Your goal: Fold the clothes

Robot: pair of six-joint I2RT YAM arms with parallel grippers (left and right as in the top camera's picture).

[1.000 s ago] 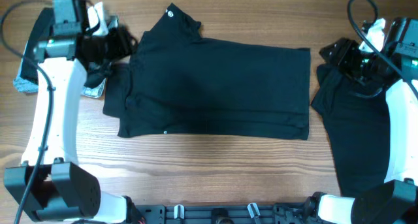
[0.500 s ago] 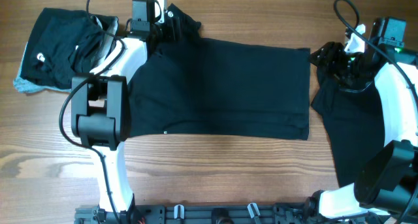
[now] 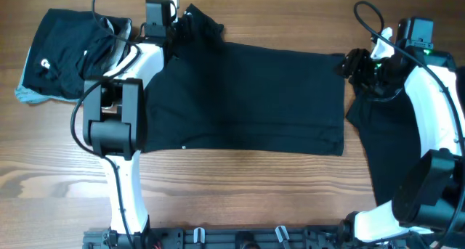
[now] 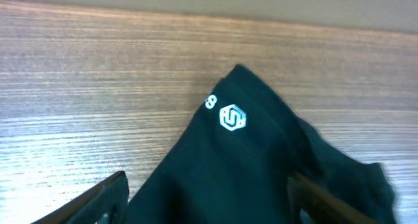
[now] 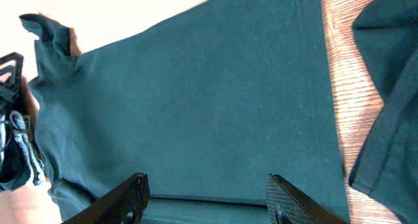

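White arms (image 3: 122, 192), black joints (image 3: 109, 125)

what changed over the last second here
The left gripper swung from the pile at the table's left end to the far sleeve of the flat black T-shirt and hangs open over it. The right gripper edged toward that shirt's far right corner, also open. Nothing was gripped. The T-shirt, the pile and the black garment on the right lie as before.

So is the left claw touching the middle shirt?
Cannot tell. The left wrist view shows the left gripper open over the middle shirt; neither contact nor gap shows.
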